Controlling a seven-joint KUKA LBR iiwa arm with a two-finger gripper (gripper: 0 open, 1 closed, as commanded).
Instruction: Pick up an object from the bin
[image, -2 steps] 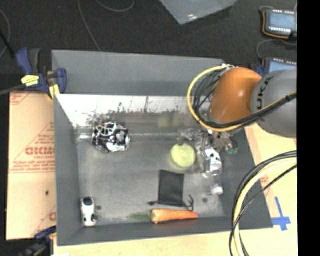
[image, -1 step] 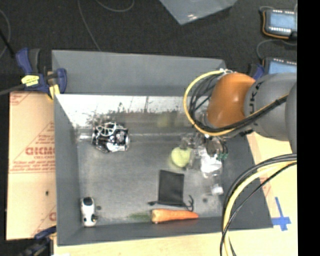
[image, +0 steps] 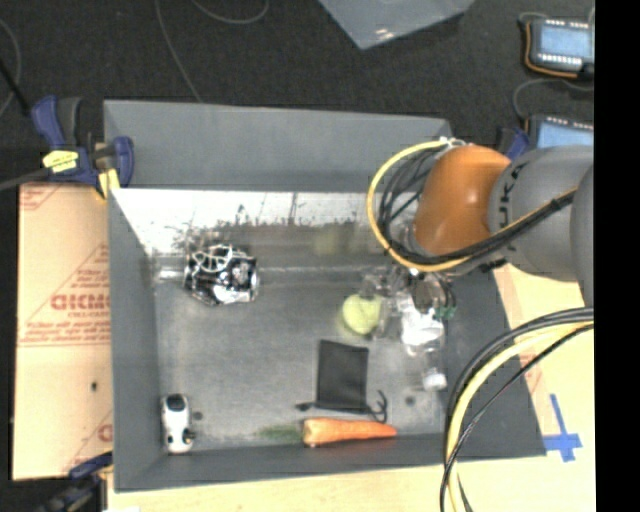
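pose: my arm (image: 545, 215) in from the right, wrist bent down | my claw (image: 412, 312) low, just beside yellow-green ball (image: 359, 316) | claw's opening: cannot tell

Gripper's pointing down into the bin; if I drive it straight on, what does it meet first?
Most likely the bare bin floor, just to the view's right of the yellow-green ball. The gripper is close beside that ball and may graze it; depth is unclear.

A black-and-white ball (image: 221, 275) lies by the bin's (image: 250, 370) back wall, a black pouch (image: 342, 376) just beside a carrot (image: 347, 431), and a small white toy (image: 177, 422) in the front-left corner.
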